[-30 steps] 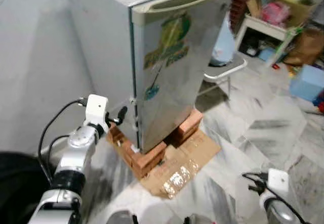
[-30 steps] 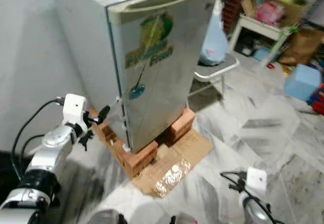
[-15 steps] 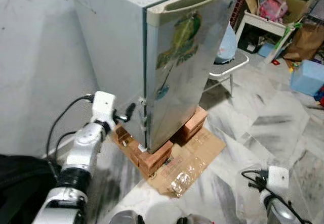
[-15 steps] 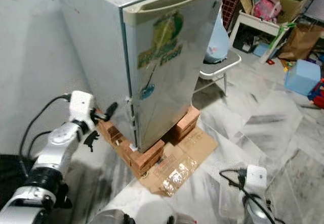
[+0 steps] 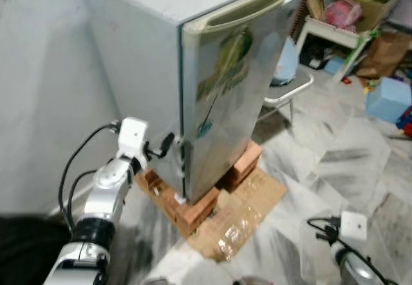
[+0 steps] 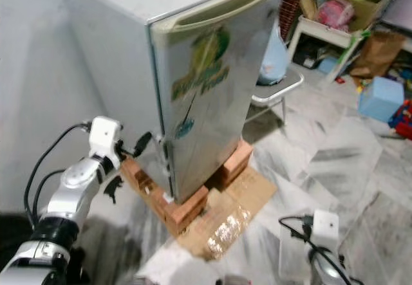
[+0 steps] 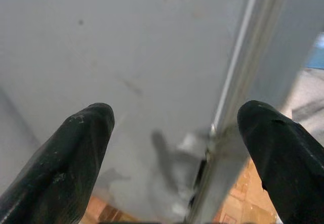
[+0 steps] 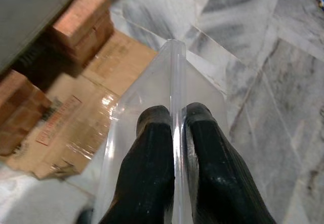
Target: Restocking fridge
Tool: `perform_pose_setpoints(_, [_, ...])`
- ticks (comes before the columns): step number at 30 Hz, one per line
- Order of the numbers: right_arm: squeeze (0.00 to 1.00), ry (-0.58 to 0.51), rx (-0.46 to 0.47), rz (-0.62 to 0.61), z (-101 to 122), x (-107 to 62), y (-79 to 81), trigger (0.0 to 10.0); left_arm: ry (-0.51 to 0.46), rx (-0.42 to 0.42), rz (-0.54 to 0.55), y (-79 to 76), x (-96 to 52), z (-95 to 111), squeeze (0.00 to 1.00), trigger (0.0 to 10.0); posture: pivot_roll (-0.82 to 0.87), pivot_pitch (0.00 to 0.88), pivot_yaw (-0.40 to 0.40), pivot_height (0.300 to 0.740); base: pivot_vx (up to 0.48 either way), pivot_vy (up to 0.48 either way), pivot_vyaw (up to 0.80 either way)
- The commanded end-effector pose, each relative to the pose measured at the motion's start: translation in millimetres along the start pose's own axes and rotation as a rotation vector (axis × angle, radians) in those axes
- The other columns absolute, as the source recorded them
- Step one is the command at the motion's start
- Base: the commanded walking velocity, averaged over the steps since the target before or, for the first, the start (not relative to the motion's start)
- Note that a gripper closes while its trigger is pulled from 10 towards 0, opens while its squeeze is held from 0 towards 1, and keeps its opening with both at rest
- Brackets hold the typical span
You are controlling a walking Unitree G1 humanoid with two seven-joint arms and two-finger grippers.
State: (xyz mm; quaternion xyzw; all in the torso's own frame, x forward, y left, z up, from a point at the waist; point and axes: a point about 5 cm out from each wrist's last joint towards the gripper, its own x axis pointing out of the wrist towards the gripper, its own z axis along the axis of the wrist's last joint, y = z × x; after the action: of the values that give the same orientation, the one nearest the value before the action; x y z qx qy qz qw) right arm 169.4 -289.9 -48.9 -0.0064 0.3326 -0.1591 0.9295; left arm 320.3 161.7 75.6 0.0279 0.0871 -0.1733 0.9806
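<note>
While its door is shut, nothing can go inside, which explains most of what follows.

Fridge [image 5: 212, 79]: stands at far centre against the wall, raised off the floor, door closed; the handle groove runs along the door's top edge.

Bricks [image 5: 193, 211]: stacked under the fridge's corners, seemingly to keep it off the floor.

Cardboard [image 5: 241, 217]: flattened sheet under the bricks, spreading toward the near right, likely to protect the marble floor [image 5: 341, 163].

Chair [image 5: 290, 91]: white, just right of the fridge, with a pale blue sack on it; clutter lies further off at far right.

Left jaws [image 7: 174, 148]: spread wide and holding nothing, pointed at the fridge's near left corner low down, where the door's edge meets the side wall. One finger [image 7: 66, 158] faces the side panel, the other the door side. My guess is they are set to catch that edge and pull the door open.

Right jaws [image 8: 172, 148]: at near right, low, closed on a clear plastic container [image 8: 167, 97], pinching its thin wall between both fingers. It waits there, I judge, until the door opens.
</note>
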Motion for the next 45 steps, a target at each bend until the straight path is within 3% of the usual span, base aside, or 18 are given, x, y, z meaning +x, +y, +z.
perform_pose_setpoints(1, [0.00,0.021,-0.006,-0.023,-3.6,-1.6,-8.8,10.0,-0.015,-0.005,-0.034,-9.5,5.4,5.1,0.00,10.0,0.06,0.000,-0.030,0.740,0.000,0.000,0.00])
perform_pose_setpoints(14, [0.00,0.039,-0.009,-0.022,-6.1,-1.2,-10.6,10.0,-0.009,-0.003,-0.026,-10.4,6.1,4.7,0.00,10.0,0.06,0.000,-0.034,0.740,0.000,0.000,0.00])
perform_pose_setpoints(18, [0.00,0.057,-0.005,-0.026,-9.8,-2.0,-12.3,10.0,-0.007,-0.028,-0.149,-24.1,8.8,7.2,0.00,10.0,0.06,0.000,-0.034,0.740,0.000,0.000,0.00])
perform_pose_setpoints(19, [0.00,0.069,-0.002,-0.029,-11.9,-2.5,-13.2,10.0,0.007,0.023,-0.252,-37.0,8.5,6.9,0.00,10.0,0.06,0.000,-0.036,0.740,0.000,0.000,0.00])
perform_pose_setpoints(23, [0.00,0.110,0.014,-0.051,-19.5,-5.1,-17.8,10.0,0.047,0.124,-0.491,-71.1,6.8,4.3,0.00,10.0,0.06,0.000,-0.037,0.740,0.000,0.000,0.00])
perform_pose_setpoints(24, [0.00,0.110,0.014,-0.051,-19.5,-5.1,-17.8,10.0,0.047,0.124,-0.491,-71.1,6.8,4.3,0.00,10.0,0.06,0.000,-0.037,0.740,0.000,0.000,0.00])
perform_pose_setpoints(27, [0.00,0.127,0.027,-0.064,-23.0,-6.6,-21.3,10.0,0.060,0.184,-0.596,-93.1,10.3,4.6,0.00,10.0,0.06,0.000,-0.038,0.740,0.000,0.000,0.00])
perform_pose_setpoints(32, [0.00,0.136,0.027,-0.065,-24.1,-6.6,-22.0,10.0,0.015,0.247,-0.835,-150.4,14.7,20.0,0.00,10.0,0.06,0.000,-0.039,0.740,0.000,0.000,0.00])
perform_pose_setpoints(34, [0.00,0.139,0.032,-0.065,-24.5,-6.6,-21.9,10.0,-0.017,0.260,-0.962,-176.6,10.5,30.2,0.00,10.0,0.05,0.000,-0.038,0.740,0.000,0.000,0.00])
perform_pose_setpoints(38, [0.00,0.155,0.050,-0.078,-27.0,-7.2,-22.7,10.0,-0.091,0.292,-1.167,-211.5,-2.3,49.7,0.00,10.0,0.05,0.000,-0.033,0.740,0.000,0.000,0.00])
perform_pose_setpoints(41, [0.00,0.180,0.064,-0.096,-32.0,-9.3,-25.0,10.0,-0.130,0.341,-1.195,-220.1,-2.5,57.5,0.00,10.0,0.04,0.000,-0.028,0.740,0.000,0.000,0.00])
perform_pose_setpoints(45, [0.00,0.212,0.073,-0.112,-39.7,-13.0,-27.0,10.0,-0.144,0.385,-1.133,-213.5,5.2,57.0,0.00,10.0,0.04,0.000,-0.024,0.740,0.000,0.000,0.00])
